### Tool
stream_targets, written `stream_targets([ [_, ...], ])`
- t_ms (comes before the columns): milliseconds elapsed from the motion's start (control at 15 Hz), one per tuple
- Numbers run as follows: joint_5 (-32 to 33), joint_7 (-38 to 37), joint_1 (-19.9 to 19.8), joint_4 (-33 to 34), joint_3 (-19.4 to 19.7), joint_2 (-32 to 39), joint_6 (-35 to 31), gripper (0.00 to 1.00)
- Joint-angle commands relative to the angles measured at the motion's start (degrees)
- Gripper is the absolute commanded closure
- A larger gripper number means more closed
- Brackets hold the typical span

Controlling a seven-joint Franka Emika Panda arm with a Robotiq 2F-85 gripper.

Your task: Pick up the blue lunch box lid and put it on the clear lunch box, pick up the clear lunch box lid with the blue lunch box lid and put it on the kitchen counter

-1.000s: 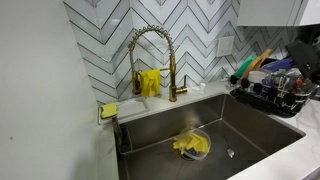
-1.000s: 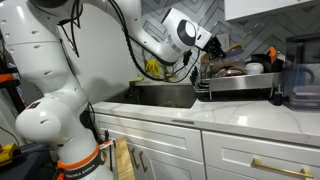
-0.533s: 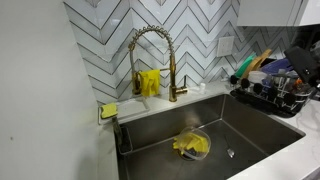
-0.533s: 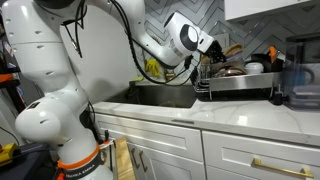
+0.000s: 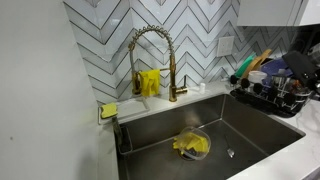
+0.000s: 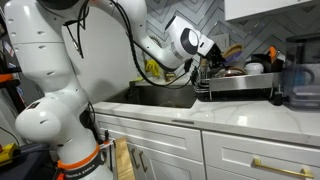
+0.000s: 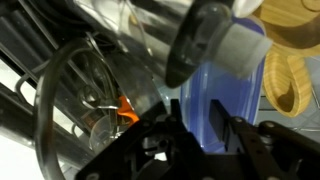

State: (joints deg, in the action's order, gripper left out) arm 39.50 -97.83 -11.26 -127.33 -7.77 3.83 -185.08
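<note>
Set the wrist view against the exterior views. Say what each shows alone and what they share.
Only the wrist view: the fingers of the gripper on either side of the blue lunch box lid, though whether they clamp it cannot be told, and an orange utensil behind wires. Only the exterior views: the gold faucet, a crumpled yellow thing in the sink, the kitchen counter, the white arm. Shared: the dish rack, where the gripper works.
</note>
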Motion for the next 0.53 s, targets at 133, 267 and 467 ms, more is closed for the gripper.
stream_targets([
  [133,-1.81,1.44,-0.96,0.03,-1.33,1.12,-1.9,0.62],
  [267,-1.83,1.21,-1.0,0.57,-1.58,1.48,-2.82,0.58],
  [467,-1.5,1.02,-1.17,1.35,-2.19,2.21,-3.6,0.55],
])
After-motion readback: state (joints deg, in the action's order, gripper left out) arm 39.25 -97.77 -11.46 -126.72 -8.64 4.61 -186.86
